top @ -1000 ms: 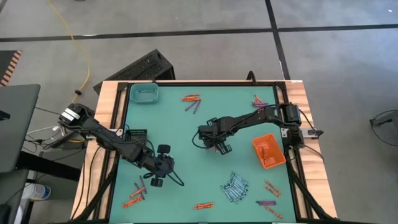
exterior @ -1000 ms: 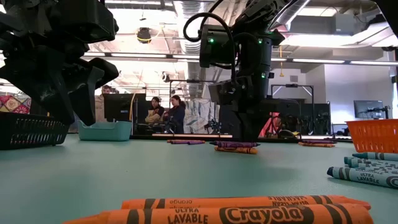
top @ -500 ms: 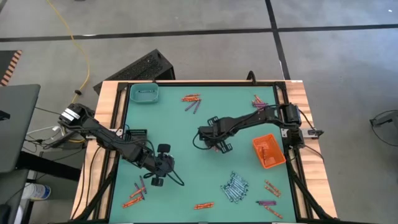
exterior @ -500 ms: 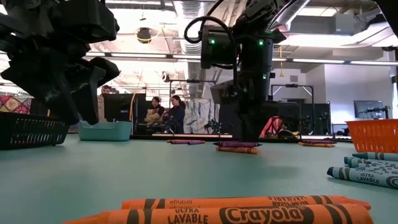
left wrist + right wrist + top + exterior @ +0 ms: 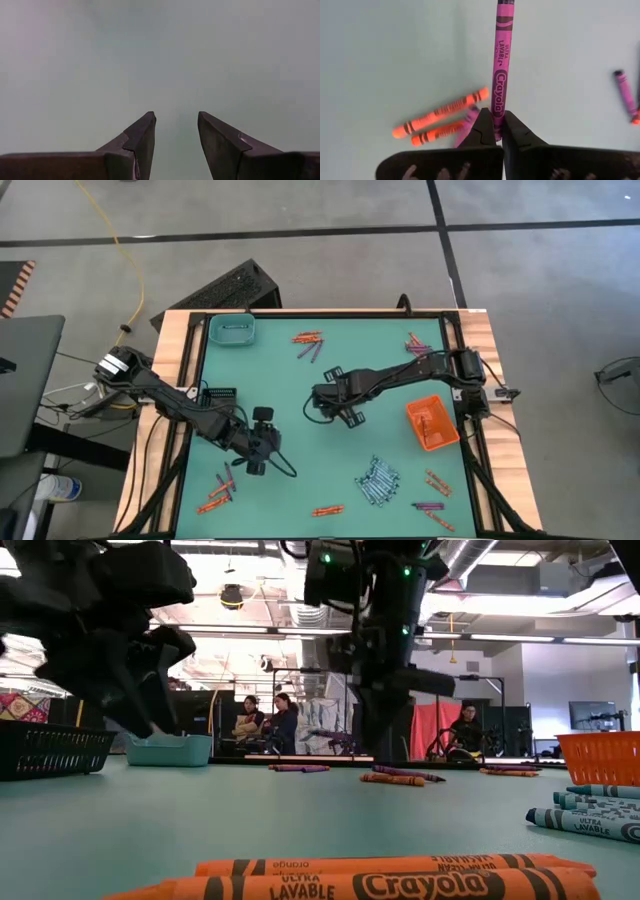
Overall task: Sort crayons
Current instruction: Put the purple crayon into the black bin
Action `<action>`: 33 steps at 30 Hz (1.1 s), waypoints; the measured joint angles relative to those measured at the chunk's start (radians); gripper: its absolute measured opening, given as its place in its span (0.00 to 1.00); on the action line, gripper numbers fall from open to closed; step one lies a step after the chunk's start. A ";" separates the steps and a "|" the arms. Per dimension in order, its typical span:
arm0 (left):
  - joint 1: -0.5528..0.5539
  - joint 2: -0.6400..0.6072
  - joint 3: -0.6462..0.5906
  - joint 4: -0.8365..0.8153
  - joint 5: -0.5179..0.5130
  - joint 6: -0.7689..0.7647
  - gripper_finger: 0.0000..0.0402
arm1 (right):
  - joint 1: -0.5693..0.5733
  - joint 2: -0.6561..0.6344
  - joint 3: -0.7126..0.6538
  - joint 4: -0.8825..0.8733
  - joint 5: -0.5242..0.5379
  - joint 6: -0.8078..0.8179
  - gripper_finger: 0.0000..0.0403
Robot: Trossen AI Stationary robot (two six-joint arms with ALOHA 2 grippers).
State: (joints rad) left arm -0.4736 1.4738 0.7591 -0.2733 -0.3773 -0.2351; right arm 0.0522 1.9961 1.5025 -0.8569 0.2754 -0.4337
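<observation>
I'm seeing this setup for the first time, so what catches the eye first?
The right gripper near the table's middle, jaws shut on a purple crayon lifted above two orange crayons. Then the orange tray to its right and a heap of blue-grey crayons towards the front edge.

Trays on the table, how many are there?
3: a teal tray at the far left corner, a black tray by the left edge, an orange tray near the right edge. None looks hidden.
</observation>
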 joint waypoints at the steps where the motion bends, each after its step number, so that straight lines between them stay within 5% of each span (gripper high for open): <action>1: 0.000 0.000 0.000 -0.002 -0.029 0.007 0.35 | 0.004 0.000 0.011 -0.002 0.001 0.007 0.00; 9: -0.001 -0.052 -0.001 0.010 -0.329 0.066 0.35 | 0.049 -0.018 0.088 -0.006 0.037 0.091 0.00; 16: -0.005 -0.257 -0.118 0.275 -0.453 0.242 0.35 | 0.101 -0.136 0.111 0.026 0.129 0.177 0.00; 21: 0.001 -0.405 -0.302 0.734 -0.344 0.460 0.35 | 0.158 -0.228 0.112 0.175 0.142 0.209 0.00; 26: 0.030 -0.426 -0.455 1.196 -0.195 0.612 0.35 | 0.214 -0.245 0.113 0.387 0.083 0.174 0.00; 33: 0.054 -0.425 -0.434 1.280 -0.041 0.662 0.35 | 0.222 -0.208 0.110 0.476 0.064 0.172 0.00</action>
State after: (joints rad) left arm -0.4198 1.0486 0.3252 1.0066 -0.4179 0.4264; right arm 0.2743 1.7877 1.6130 -0.3809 0.3397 -0.2620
